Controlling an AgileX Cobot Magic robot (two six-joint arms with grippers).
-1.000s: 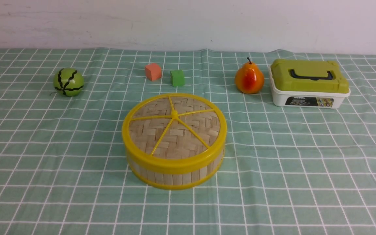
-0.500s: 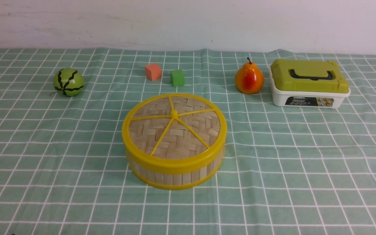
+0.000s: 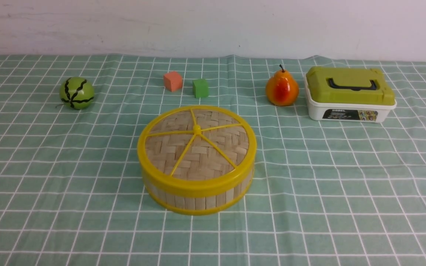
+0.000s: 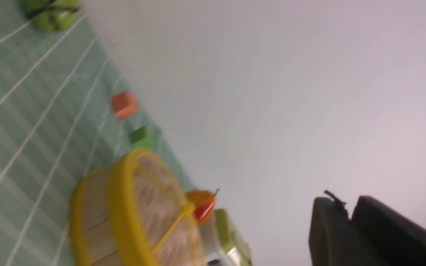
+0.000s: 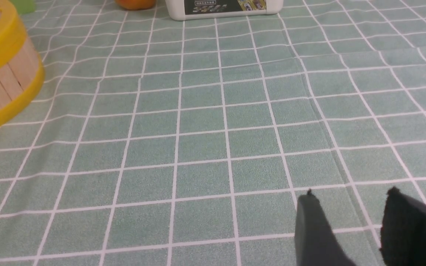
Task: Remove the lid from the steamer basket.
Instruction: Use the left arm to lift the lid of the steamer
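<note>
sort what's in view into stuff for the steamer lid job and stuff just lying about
For the job:
- lid
- steamer basket
- left gripper
- right gripper

Just lying about:
- striped green ball
- orange-red cube
- green cube
- orange-red pear
- white box with green lid
</note>
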